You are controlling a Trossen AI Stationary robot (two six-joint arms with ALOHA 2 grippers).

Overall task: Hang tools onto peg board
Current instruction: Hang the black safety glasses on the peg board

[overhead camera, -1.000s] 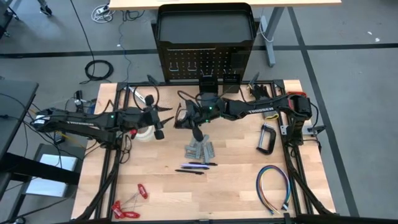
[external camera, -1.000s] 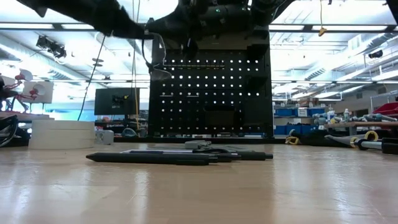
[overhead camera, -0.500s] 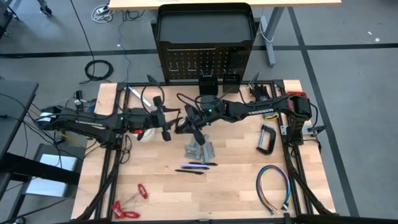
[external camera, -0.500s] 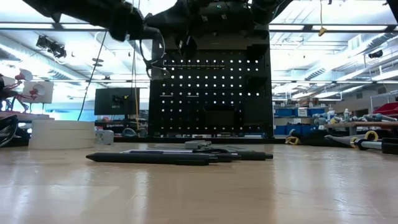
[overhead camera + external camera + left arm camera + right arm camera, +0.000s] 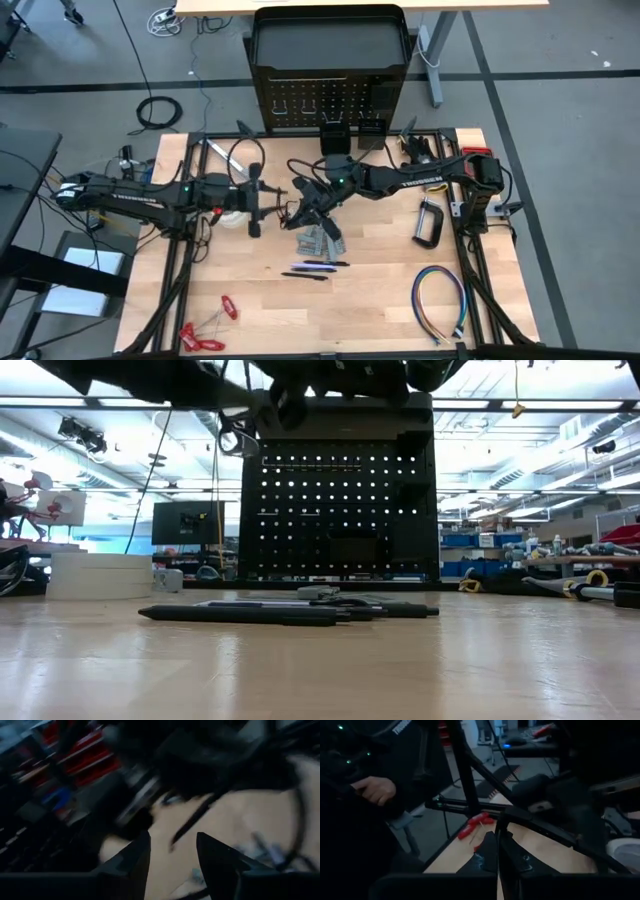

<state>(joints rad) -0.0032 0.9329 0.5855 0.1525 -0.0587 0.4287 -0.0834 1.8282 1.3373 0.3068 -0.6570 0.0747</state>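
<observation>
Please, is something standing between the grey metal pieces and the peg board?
Yes. The right gripper and its arm hang over the table between the grey metal pieces and the peg board, the left gripper beside. Two small black bins sit at the board's foot.

table (image 5: 380,290): pale wood, smooth | peg board (image 5: 328,100): matt black, probably metal | C-clamp (image 5: 431,222): black
</observation>
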